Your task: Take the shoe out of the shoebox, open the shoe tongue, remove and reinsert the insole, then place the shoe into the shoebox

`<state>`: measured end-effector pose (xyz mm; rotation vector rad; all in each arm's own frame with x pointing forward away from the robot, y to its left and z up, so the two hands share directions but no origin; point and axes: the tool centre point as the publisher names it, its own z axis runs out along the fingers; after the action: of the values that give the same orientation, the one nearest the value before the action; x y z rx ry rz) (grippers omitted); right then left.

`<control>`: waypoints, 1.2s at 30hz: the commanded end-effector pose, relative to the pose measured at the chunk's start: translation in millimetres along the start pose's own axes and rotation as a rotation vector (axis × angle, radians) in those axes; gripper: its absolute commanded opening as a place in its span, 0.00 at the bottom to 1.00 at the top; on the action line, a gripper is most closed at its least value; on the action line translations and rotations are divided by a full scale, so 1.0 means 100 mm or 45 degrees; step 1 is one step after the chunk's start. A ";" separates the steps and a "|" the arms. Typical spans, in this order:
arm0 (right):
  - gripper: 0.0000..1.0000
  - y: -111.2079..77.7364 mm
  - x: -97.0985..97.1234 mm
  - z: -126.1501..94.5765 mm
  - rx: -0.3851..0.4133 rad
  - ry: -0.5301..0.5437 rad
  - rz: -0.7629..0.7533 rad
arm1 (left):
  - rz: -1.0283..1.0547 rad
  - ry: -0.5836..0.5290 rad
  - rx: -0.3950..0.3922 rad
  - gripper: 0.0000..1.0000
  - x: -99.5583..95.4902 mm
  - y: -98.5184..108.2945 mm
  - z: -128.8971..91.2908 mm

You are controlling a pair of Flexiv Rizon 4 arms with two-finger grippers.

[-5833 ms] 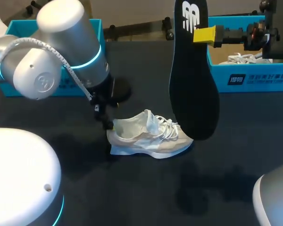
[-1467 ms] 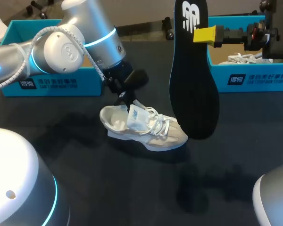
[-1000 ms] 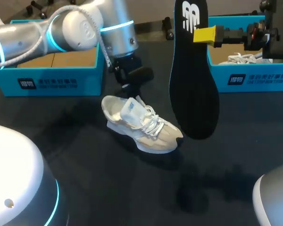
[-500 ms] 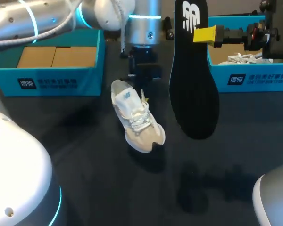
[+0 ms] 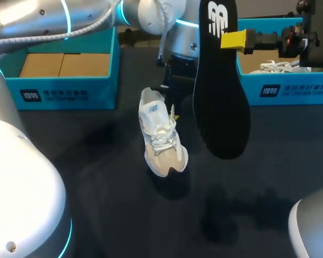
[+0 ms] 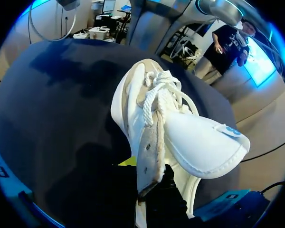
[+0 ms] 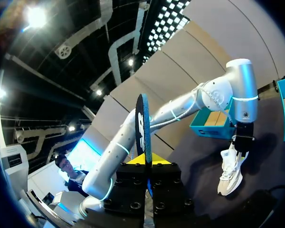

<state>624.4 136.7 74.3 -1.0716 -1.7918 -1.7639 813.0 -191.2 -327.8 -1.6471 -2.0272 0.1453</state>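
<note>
A white and beige shoe (image 5: 161,134) hangs toe-down over the dark table, just left of the insole. My left gripper (image 5: 171,85) is shut on its lace-eyelet flap from above. In the left wrist view the shoe (image 6: 152,109) stretches away from the gripper (image 6: 149,183), laces up, with the white tongue (image 6: 204,147) flipped open towards the camera. The black insole (image 5: 220,91) hangs upright in the air, and my right gripper (image 5: 234,40) is shut on its upper part. From the right wrist the insole (image 7: 143,128) shows edge-on between the yellow tips (image 7: 147,164), with the shoe (image 7: 230,171) beyond.
An open blue shoebox (image 5: 59,94) with a brown liner stands at the back left. A second blue box (image 5: 290,88) at the back right holds another white shoe (image 5: 274,67). Dark tabletop (image 5: 97,177) lies in front of the shoe.
My left arm has swung right and back with the shoe, lifting and turning it from standing on its sole to hanging toe-down. The right arm and insole have not moved.
</note>
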 end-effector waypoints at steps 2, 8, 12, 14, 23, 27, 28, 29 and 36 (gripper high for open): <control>0.00 0.04 0.00 0.05 0.006 -0.002 0.003 | 0.040 0.091 -0.010 0.00 -0.12 -0.03 0.05; 0.00 0.04 0.00 0.05 0.006 -0.002 0.003 | 0.087 0.123 -0.009 0.00 -0.21 -0.10 0.16; 0.00 0.04 0.00 0.05 0.006 -0.002 0.003 | 0.106 0.137 -0.017 0.00 -0.25 -0.16 0.22; 0.00 0.04 0.00 0.05 0.006 -0.002 0.003 | 0.102 0.135 -0.014 0.00 -0.27 -0.17 0.26; 0.00 0.04 0.00 0.05 0.006 -0.002 0.003 | 0.078 0.168 -0.002 0.00 -0.31 -0.23 0.43; 0.00 0.04 0.00 0.05 0.006 -0.002 0.003 | 0.069 0.173 0.002 0.00 -0.33 -0.25 0.48; 0.00 0.04 0.00 0.05 0.006 -0.002 0.003 | 0.072 0.175 0.002 0.00 -0.33 -0.25 0.49; 0.00 0.04 0.00 0.05 0.006 -0.002 0.003 | 0.074 0.177 0.003 0.00 -0.34 -0.25 0.51; 0.00 0.04 0.00 0.05 0.006 -0.002 0.003 | 0.082 0.194 0.014 0.00 -0.39 -0.25 0.63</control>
<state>624.4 136.7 74.4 -1.0716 -1.7918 -1.7638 767.4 -217.0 -378.6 -1.6694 -1.8655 0.0496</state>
